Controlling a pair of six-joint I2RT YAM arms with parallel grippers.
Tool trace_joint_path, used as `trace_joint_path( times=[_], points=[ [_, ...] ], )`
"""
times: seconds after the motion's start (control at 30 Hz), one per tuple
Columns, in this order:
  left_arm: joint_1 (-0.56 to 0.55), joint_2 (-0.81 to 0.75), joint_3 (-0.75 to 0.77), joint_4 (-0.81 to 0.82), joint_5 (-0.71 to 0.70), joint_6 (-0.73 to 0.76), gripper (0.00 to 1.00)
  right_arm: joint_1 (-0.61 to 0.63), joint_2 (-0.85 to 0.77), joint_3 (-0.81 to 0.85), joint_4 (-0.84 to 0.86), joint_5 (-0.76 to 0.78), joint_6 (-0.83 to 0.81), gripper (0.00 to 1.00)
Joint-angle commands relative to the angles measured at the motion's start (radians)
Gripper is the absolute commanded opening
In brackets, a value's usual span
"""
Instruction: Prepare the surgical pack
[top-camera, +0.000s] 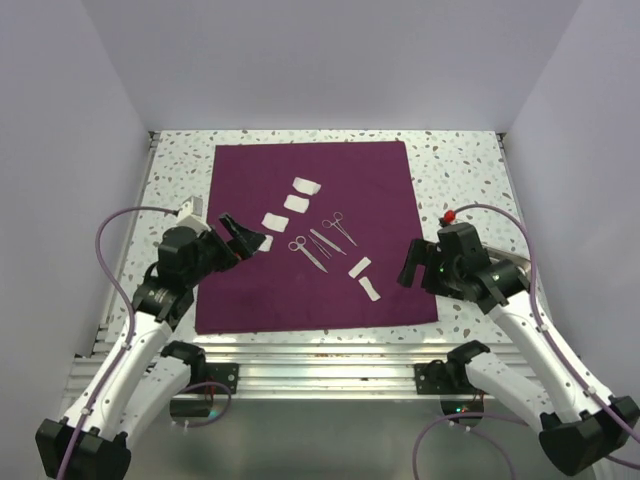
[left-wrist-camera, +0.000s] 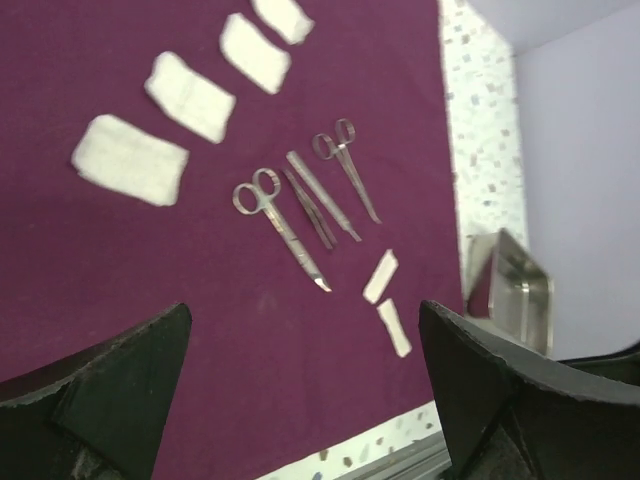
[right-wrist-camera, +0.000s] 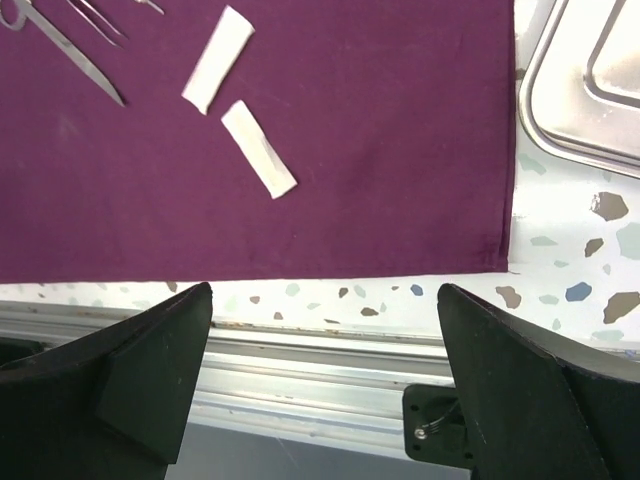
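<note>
The plum-purple cloth lies flat on the speckled table. On it lie four silvery instruments, several white gauze pads to their upper left, and two narrow white strips to their lower right. My left gripper is open and empty above the cloth's left part, next to the nearest pad. In the left wrist view the instruments lie beyond the open gripper. My right gripper is open and empty at the cloth's right edge. The steel tray sits off the cloth to the right; it also shows in the left wrist view.
A small red object sits on top of my right gripper's wrist. White walls enclose the table on three sides. An aluminium rail runs along the near edge, just below the cloth's front hem.
</note>
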Motion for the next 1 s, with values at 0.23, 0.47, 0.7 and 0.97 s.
trace_joint_path(
  times=[0.23,0.47,0.7,0.97],
  points=[
    [-0.005,0.137,0.103,-0.183,-0.085,0.125,1.0,0.025,0.185,-0.002,0.189,-0.149,-0.059,0.99],
    [-0.051,0.232,0.135,-0.157,-0.023,0.189,0.89,0.112,0.275,0.013,0.296,-0.134,-0.044,0.99],
    [-0.195,0.388,0.242,-0.205,-0.122,0.194,0.87,0.125,0.292,0.015,0.305,-0.12,-0.088,0.99],
    [-0.247,0.554,0.226,-0.042,-0.019,0.108,0.82,0.126,0.367,0.045,0.348,-0.123,-0.157,0.98]
  ],
)
